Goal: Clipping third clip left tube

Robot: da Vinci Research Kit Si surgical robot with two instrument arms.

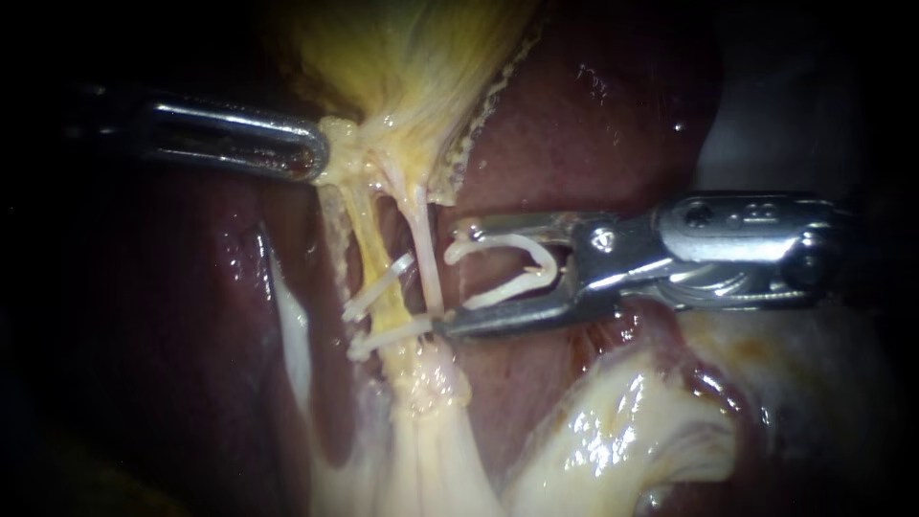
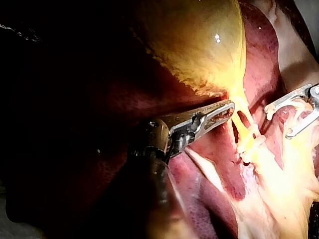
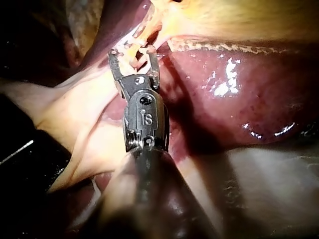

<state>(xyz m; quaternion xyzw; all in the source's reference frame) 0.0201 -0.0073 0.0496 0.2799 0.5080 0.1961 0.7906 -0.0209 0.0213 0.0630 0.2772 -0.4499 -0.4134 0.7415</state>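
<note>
1. Steadily keep traction: your left instrument pinches the gallbladder taut.
2. Mid-view, the left tube already bears two clips.
3. Your right instrument holds a loaded clip in wide jaws, just beside the tube. Straddle the tube fully, clear of those clips.

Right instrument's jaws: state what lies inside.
An open white clip is held between the right instrument's jaws. The tubes lie past the tips. Liver behind the jaws is visible.

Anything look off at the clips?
Upper clip on the left tube sits slanted, not parallel to the lower clip. Right instrument holds a third clip, not yet on. Nothing else stands out.
</note>
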